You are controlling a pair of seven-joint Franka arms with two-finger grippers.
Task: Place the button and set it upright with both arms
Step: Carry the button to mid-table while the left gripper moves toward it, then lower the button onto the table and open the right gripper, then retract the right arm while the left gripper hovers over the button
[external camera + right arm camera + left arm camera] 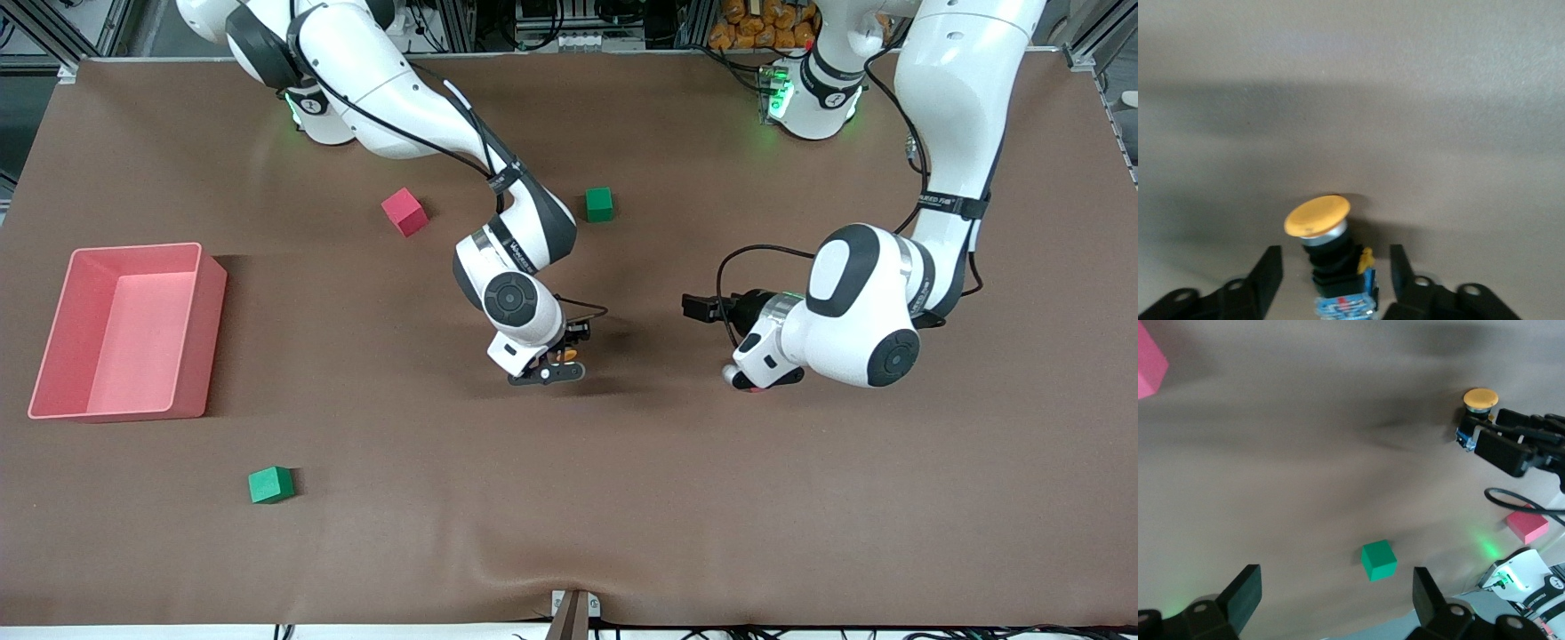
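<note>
The button (566,355), with an orange cap and a black body, is near the table's middle. My right gripper (560,363) is low around it. In the right wrist view the button (1328,250) sits between the open fingers (1268,270) with a gap on each side, cap away from the palm, blue terminals toward it. I cannot tell whether it stands or lies. My left gripper (707,309) is open and empty (1336,583), beside the button toward the left arm's end. The left wrist view shows the button (1480,400) at the right gripper (1485,437).
A pink bin (124,329) stands at the right arm's end. A red cube (404,212) and a green cube (600,204) lie farther from the front camera than the button; another green cube (270,484) lies nearer. Another red cube (1148,360) shows in the left wrist view.
</note>
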